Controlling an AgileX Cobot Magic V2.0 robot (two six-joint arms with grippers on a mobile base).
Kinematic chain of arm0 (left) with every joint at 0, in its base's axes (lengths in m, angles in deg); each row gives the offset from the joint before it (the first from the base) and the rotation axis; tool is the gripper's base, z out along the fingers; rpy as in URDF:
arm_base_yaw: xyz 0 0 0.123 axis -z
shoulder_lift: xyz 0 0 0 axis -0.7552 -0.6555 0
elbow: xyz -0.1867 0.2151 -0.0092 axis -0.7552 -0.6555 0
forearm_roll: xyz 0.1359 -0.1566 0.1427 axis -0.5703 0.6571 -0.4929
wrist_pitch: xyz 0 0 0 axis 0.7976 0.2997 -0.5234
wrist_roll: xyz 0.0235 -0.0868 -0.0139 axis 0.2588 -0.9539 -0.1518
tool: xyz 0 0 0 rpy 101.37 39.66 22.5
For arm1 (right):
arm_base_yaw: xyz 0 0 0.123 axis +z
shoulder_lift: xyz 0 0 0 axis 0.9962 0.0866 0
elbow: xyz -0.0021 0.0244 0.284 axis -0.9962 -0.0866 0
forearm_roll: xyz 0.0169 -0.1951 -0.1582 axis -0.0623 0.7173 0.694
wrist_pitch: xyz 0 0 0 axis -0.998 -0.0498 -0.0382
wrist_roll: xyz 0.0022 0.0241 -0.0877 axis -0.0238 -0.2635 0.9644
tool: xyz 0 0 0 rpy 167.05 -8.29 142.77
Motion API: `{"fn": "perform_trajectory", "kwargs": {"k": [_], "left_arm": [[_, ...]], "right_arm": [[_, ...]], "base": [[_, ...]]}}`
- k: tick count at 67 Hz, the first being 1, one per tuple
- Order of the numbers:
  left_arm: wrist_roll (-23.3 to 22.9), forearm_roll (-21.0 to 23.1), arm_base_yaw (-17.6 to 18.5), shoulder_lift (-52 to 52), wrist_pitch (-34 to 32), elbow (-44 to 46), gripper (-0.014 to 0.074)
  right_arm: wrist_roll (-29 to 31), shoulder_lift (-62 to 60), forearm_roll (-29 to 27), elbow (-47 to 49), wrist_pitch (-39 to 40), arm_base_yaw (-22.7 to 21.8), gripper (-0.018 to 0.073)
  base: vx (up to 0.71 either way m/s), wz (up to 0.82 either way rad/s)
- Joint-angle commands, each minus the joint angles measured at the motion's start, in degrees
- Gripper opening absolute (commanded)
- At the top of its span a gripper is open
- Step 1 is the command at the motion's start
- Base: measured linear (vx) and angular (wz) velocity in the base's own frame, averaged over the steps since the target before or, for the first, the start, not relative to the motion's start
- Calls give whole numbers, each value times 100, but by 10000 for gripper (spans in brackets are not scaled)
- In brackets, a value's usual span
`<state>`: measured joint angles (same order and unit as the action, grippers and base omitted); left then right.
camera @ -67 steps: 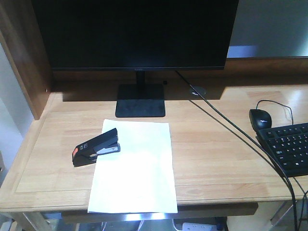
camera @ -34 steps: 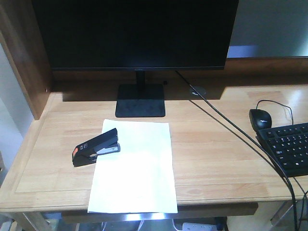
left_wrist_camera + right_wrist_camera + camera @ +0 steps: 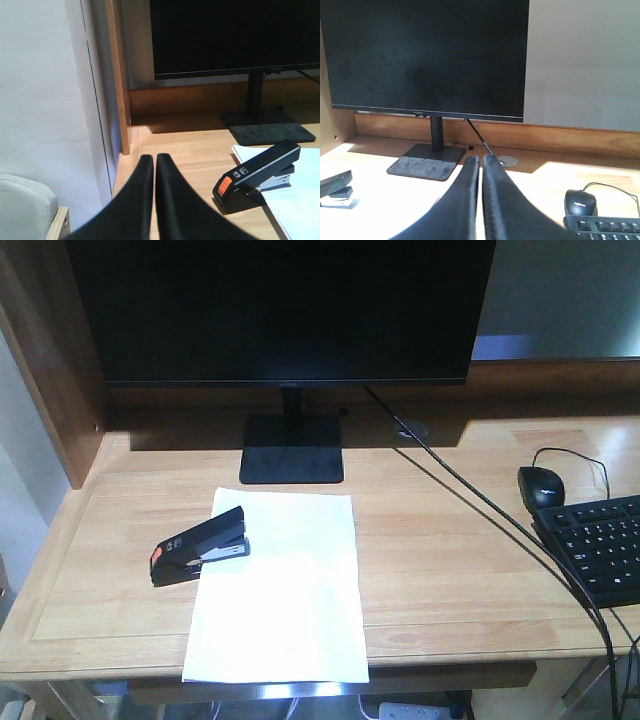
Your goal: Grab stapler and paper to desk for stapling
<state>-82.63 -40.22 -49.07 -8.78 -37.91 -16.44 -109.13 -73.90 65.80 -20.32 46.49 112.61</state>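
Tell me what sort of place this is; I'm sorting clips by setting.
Likely an office workstation: a wooden desk carries a monitor, keyboard, mouse, plus a stapler on paper.

Each hand ends in two smooth, matte black fingers that taper to narrow tips. The left hand (image 3: 154,159) and the right hand (image 3: 481,159) look alike, with no markings, screws or cables visible.

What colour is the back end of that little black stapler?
Orange, on the small black desk stapler; the left wrist view shows it best.
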Motion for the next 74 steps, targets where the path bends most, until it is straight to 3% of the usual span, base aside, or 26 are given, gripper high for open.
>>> {"fn": "perform_trajectory", "kwargs": {"k": [1, 20, 24, 29, 35, 43, 50, 59, 74], "left_arm": [[-57, 59, -5, 72, -404, -157, -6], [-57, 59, -5, 72, -404, -157, -6], [-57, 59, -5, 72, -404, -157, -6], [-57, 59, -5, 72, -404, -157, -6], [-57, 59, -5, 72, -404, -157, -6], [-57, 59, -5, 72, -404, -157, -6], [-57, 59, -5, 72, -404, -157, -6], [-57, 59, -5, 72, -404, -157, -6], [-57, 59, -5, 72, -404, -157, -6]], "right_arm": [[20, 55, 145, 151, 133, -13, -9], [28, 55, 115, 147, 133, -13, -9], [272, 50, -35, 154, 46, -13, -9], [921, 50, -701, 158, -121, -18, -9], [2198, 50, -1781, 152, -182, -171, -9], [4026, 50, -3349, 152, -6, -816, -9], [4981, 41, -4271, 152, 307, -1470, -9], [5423, -172, -4847, 148, 389, -1898, -9], [5789, -479, -5336, 148, 350, -1882, -9]], "base": [[0, 0], [0, 0], [0, 0], [0, 0], [0, 0], [0, 0], [0, 0], [0, 0], [0, 0]]}}
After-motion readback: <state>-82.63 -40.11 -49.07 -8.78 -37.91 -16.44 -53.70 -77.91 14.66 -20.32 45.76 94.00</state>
